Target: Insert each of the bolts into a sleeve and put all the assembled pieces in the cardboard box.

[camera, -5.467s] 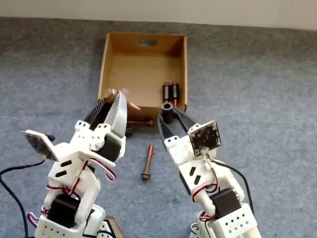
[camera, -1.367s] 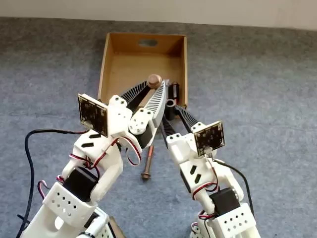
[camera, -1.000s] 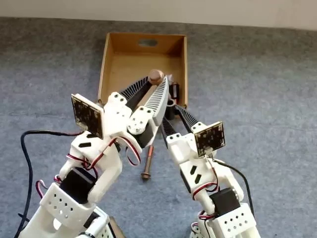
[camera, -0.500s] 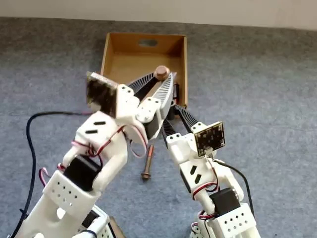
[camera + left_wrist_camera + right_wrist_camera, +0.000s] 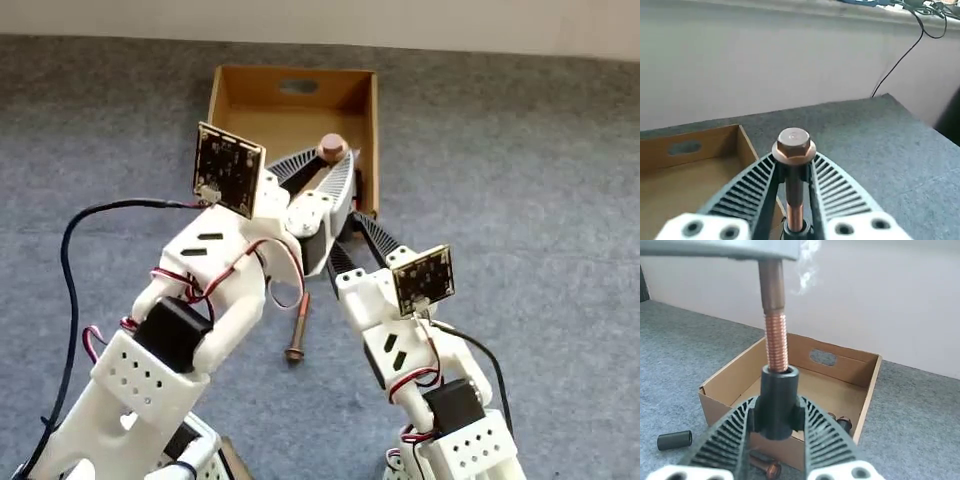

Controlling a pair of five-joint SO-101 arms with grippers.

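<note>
Seating the bolt (image 5: 776, 347), pinched upright by the left gripper (image 5: 794, 162), into the black sleeve (image 5: 776, 385) clamped in the right gripper (image 5: 775, 412); next likely needs a straight downward push

left arm (image 5: 215, 268) overhangs cardboard box (image 5: 212, 112)

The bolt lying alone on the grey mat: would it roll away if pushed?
The loose bolt has a round shank, so a sideways push would probably roll it. Its wider hex head would likely make it curve and stop soon, and the fuzzy grey mat should slow it. It looks like metal, so probably stiff.
</note>
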